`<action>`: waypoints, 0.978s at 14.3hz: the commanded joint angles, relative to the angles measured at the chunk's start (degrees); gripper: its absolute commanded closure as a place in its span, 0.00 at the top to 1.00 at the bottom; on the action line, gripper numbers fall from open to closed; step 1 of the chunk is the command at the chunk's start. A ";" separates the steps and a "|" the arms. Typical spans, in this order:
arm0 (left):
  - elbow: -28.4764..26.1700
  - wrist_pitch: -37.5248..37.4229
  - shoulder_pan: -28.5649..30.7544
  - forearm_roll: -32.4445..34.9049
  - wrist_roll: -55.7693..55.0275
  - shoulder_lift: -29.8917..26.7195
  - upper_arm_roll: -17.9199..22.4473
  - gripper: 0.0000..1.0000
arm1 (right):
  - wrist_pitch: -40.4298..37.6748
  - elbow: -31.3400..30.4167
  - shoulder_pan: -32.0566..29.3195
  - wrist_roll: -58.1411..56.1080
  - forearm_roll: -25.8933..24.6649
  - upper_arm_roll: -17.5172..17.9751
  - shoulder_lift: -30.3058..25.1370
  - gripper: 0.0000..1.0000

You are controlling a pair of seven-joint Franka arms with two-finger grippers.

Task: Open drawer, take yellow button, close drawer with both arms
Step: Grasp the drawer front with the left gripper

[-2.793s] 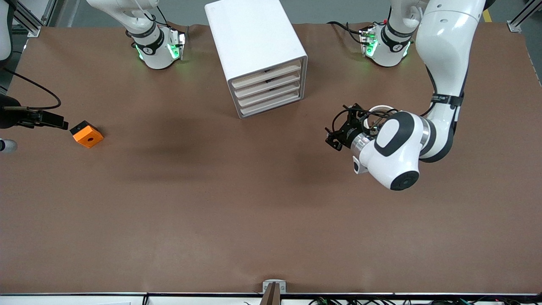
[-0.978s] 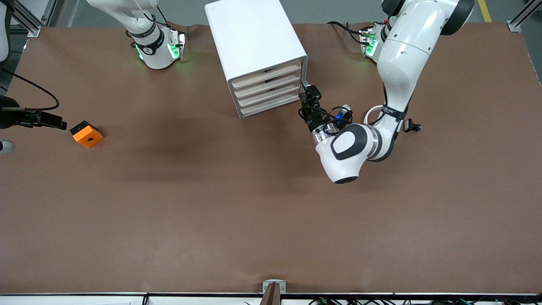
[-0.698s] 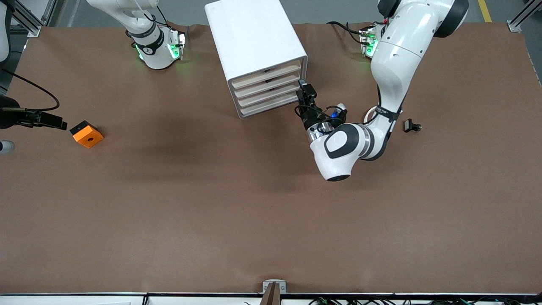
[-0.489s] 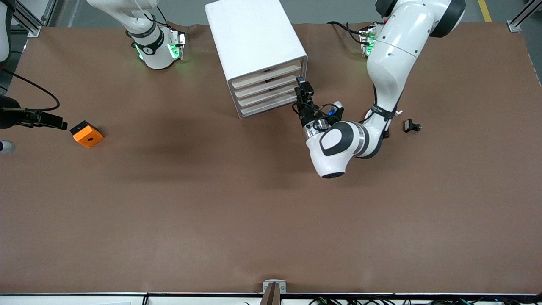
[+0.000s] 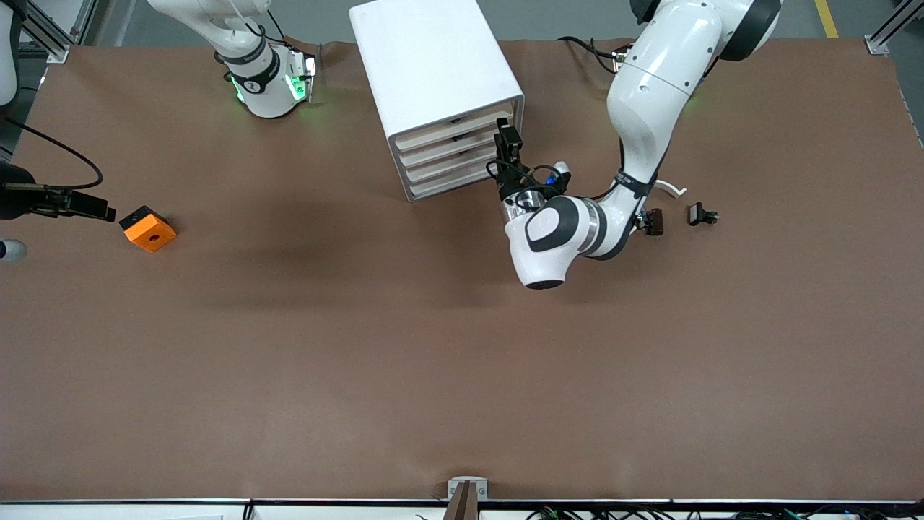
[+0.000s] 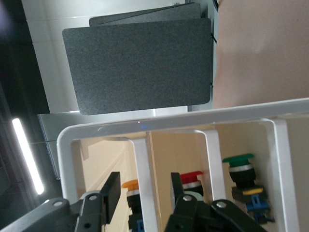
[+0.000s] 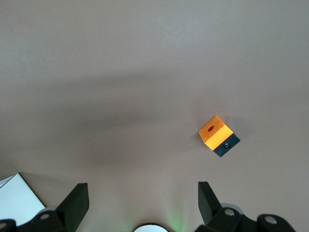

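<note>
The white cabinet [image 5: 433, 65] stands at the table's back middle, and its four beige compartments are open at the front. My left gripper [image 5: 507, 144] is at the cabinet's front, by the upper compartments at the left arm's end. In the left wrist view it [image 6: 145, 187] is open, one finger on each side of a white bar [image 6: 140, 159]. The button's orange-yellow cap [image 6: 131, 184] shows between the fingers, inside the cabinet. My right gripper [image 7: 141, 193] is open and empty, high over its own base and at the left edge of the front view.
A red-capped button [image 6: 192, 177] and a green-capped one [image 6: 239, 160] sit in neighbouring compartments. An orange cube [image 5: 148, 229] lies near the right arm's end, by a black device [image 5: 65, 203]. A small black clip [image 5: 700, 214] and a dark part [image 5: 655, 220] lie by the left arm.
My left arm has swung from over the table toward the cabinet, and its gripper now sits at the open compartments. The clip and dark part have come into view. The right arm has not moved.
</note>
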 commanded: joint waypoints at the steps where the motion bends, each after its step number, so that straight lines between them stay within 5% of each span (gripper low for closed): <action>1: -2.52 -0.35 -1.20 -1.35 -0.97 -1.41 0.20 0.48 | -0.22 -0.29 -0.41 1.08 0.39 0.61 -0.29 1.00; 7: -4.28 -0.35 -2.88 -1.35 -1.06 -3.00 0.20 0.42 | -0.31 -0.29 -0.41 1.61 0.39 0.61 -0.37 1.00; 14: -4.19 -0.26 -3.93 -1.35 -1.06 -3.00 0.20 0.17 | -0.13 -0.46 -0.76 2.58 0.56 0.70 -0.37 1.00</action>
